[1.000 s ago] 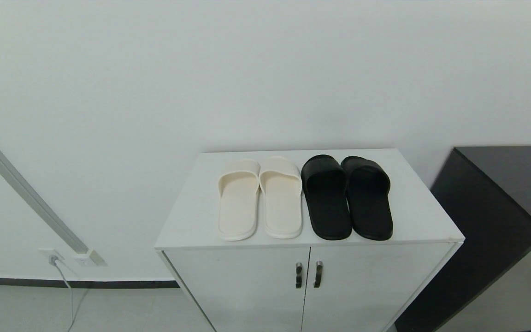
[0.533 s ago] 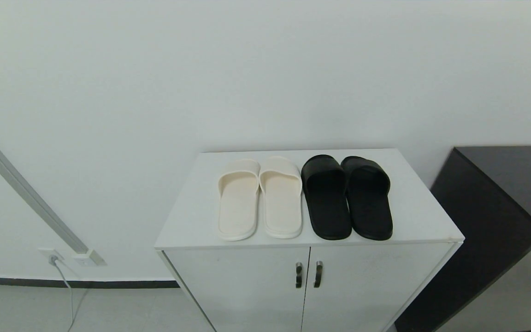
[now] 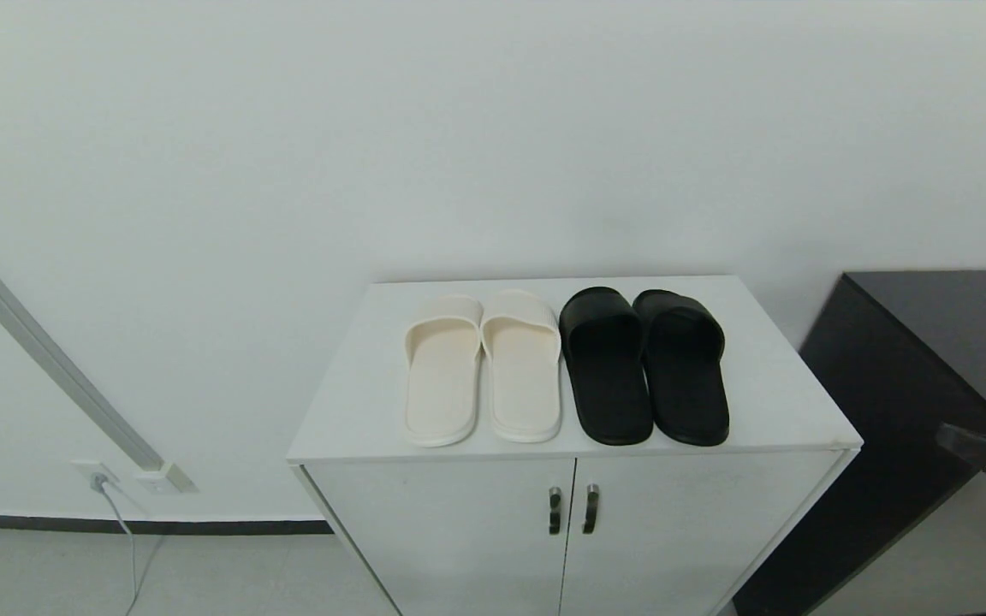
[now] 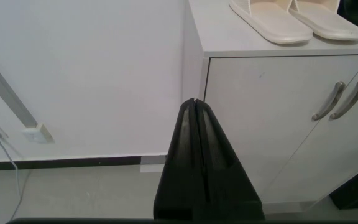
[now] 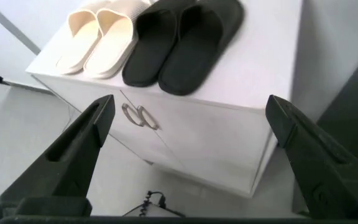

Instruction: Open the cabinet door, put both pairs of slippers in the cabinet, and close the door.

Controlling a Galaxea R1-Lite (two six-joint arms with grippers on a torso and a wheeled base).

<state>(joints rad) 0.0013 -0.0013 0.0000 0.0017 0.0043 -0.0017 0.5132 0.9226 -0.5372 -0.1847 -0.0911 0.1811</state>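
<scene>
Slippers, white pair (image 3: 483,368) just beside black pair (image 3: 644,368), heels at the front edge of the cabinet (image 3: 347,402) top, doors (image 3: 459,530) shut. My left jaws are pressed together, low off its left corner; my right jaws gape wide; dark unit (image 3: 887,385) flanks its right side

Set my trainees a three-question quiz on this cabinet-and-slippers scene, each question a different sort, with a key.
1. True or false: the cabinet doors are open.
2. The black slippers lie: A inside the cabinet; B on its top, beside the white slippers; C on the floor.
3. Fill in: the left gripper is shut; the right gripper is ____.
Key: 1 false; 2 B; 3 open.
</scene>
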